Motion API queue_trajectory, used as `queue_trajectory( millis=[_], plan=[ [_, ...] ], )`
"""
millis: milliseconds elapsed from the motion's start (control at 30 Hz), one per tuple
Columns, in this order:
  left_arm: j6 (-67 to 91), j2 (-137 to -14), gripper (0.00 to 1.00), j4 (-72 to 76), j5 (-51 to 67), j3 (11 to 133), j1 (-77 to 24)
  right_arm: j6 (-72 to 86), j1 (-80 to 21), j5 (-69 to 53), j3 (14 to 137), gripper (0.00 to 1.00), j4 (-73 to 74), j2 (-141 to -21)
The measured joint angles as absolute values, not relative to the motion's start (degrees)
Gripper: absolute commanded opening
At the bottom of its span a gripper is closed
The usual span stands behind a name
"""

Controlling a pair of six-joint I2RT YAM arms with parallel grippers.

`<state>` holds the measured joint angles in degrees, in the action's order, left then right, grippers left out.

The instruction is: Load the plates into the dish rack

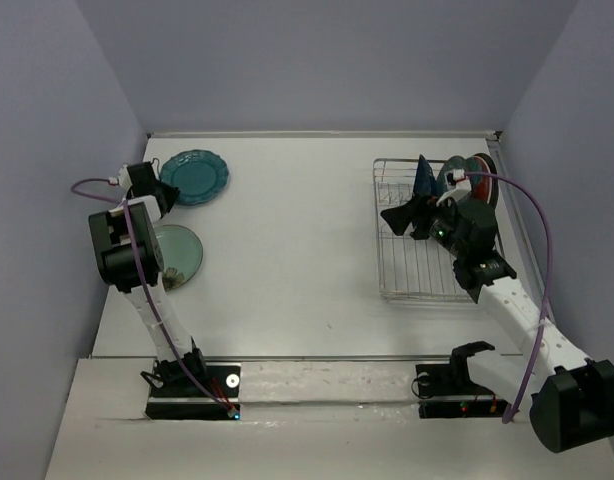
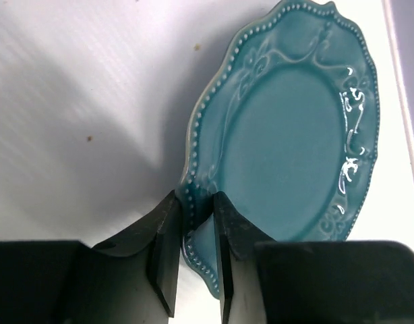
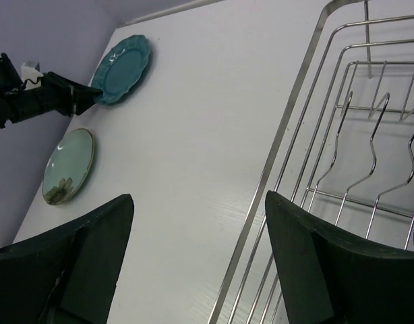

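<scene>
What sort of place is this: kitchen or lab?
Likely a lab test cell, not a kitchen: a white table boxed in by plain lavender walls, two robot arms bolted at its near edge, with only a wire dish rack and plates as props.

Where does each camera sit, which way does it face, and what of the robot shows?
Top external: above, behind both arms, looking down at table; whole arms show.
Left wrist: looks along left pincer gripping rim of scalloped teal plate.
Right wrist: over edge of dish rack, facing leftward; open right pincer, left arm show.
Shared: all see that plate.
</scene>
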<state>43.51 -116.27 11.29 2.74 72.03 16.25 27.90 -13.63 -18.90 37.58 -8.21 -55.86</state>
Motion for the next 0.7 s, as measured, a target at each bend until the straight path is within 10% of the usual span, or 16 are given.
queue_trajectory(
  millis=[700],
  plan=[
    [47.48,-96.77,0.06,28.10,9.10,52.90,13.96,29.21,-13.63,-21.96,37.60,0.83,-9.45,-57.47]
  ],
)
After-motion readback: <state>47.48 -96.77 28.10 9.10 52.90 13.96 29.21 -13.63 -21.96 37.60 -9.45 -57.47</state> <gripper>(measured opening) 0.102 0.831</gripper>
